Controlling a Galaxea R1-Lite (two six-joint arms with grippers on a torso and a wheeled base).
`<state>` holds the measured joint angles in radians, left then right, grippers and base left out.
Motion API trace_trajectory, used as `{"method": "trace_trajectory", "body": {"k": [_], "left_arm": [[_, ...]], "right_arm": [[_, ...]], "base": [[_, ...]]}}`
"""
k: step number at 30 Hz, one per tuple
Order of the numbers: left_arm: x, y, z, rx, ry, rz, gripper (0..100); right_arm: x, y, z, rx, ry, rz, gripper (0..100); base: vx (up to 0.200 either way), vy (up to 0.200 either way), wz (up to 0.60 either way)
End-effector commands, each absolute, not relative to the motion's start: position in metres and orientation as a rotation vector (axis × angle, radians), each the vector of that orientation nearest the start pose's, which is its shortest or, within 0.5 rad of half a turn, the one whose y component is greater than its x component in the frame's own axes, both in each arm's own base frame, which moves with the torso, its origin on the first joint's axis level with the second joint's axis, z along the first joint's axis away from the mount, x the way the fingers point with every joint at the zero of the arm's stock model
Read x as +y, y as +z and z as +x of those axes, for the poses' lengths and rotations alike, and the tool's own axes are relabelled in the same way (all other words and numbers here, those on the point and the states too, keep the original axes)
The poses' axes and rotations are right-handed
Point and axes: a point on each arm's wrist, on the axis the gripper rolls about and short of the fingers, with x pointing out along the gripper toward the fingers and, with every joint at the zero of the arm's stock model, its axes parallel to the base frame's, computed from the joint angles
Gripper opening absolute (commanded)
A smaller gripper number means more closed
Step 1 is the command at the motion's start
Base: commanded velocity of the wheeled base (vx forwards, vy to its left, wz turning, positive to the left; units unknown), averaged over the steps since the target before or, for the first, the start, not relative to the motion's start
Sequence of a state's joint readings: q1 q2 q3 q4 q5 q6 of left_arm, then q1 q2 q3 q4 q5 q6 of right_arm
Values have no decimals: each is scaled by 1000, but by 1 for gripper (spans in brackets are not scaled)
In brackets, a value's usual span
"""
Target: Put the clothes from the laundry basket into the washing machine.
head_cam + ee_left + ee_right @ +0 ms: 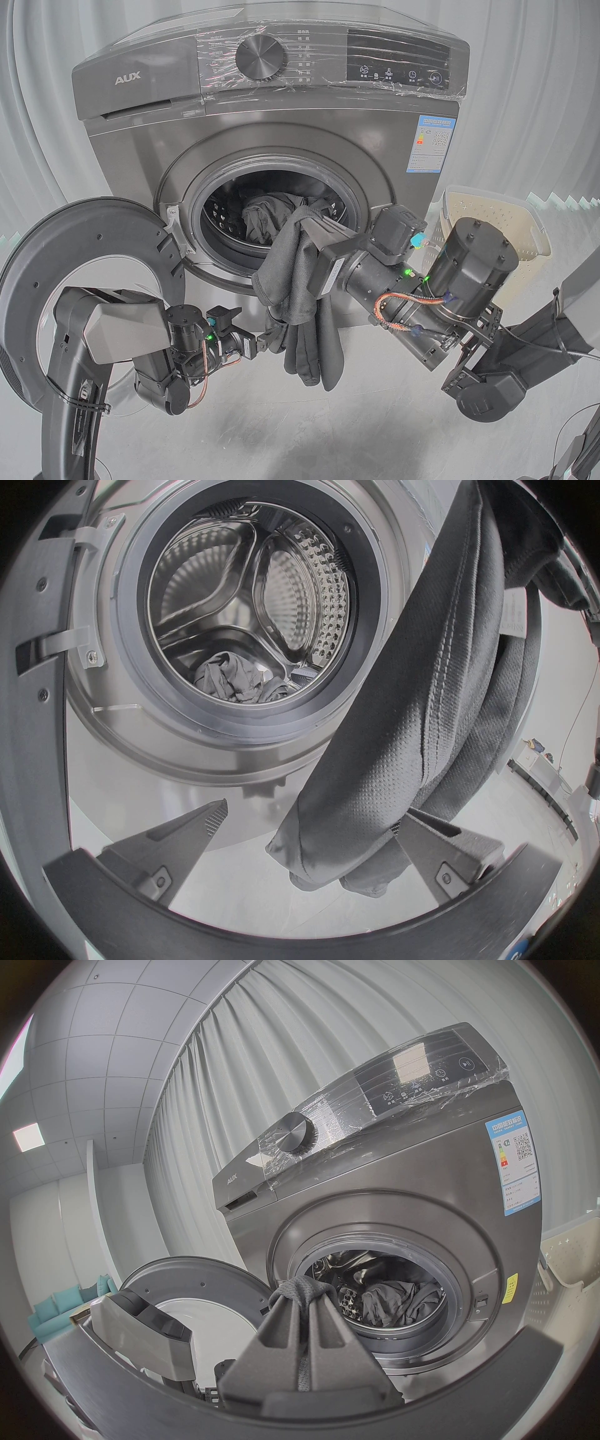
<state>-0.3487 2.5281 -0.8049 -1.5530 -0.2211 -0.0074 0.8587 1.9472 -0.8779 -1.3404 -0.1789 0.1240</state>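
The task looks part done. A bundle of dark cloth already lies in the drum of the washing machine, just beyond the right gripper. That gripper's fingers are pressed together on the top fold of a dark grey garment, which it holds right at the lip of the round opening. Only the pinched part is level with the opening; most of the garment hangs straight down below the right gripper, outside the drum and in front of the machine's lower panel. The left gripper sits low, beneath the right one, with its fingers spread and nothing clamped. The garment's lower end dangles between those fingers and touches one of them. The door stands swung wide behind the left gripper, so the way in is free. The laundry basket stands behind the right arm beside the machine, and the part of its inside that shows holds no clothes. By this reading the garment is likely the last piece — what is left is to carry it in past the lip, tail included, and let go.
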Motion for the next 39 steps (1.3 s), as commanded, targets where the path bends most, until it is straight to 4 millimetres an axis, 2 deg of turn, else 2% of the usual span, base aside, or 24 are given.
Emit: {"method": "trace_trajectory", "body": {"k": [1, 14, 23, 24, 34, 38, 39], "left_arm": [[-142, -29, 370, 164, -572, 2, 100], [-149, -38, 367, 183, -620, 13, 100], [-153, -43, 378, 153, -619, 14, 100], [-154, -45, 380, 149, -619, 14, 0], [-158, -39, 384, 119, -627, 11, 0], [-157, -30, 384, 99, -626, 9, 0], [-155, -19, 382, 79, -623, 9, 0]], "right_arm": [[270, 188, 237, -195, 693, 255, 0], [270, 189, 237, -197, 694, 258, 0], [271, 189, 237, -197, 695, 260, 0], [271, 188, 237, -195, 695, 259, 0], [271, 186, 237, -188, 696, 260, 0], [271, 185, 237, -187, 694, 259, 0], [269, 185, 239, -189, 688, 259, 0]], "base": [[0, 0, 0], [0, 0, 0], [0, 0, 0], [0, 0, 0], [0, 0, 0], [0, 0, 0], [0, 0, 0]]}}
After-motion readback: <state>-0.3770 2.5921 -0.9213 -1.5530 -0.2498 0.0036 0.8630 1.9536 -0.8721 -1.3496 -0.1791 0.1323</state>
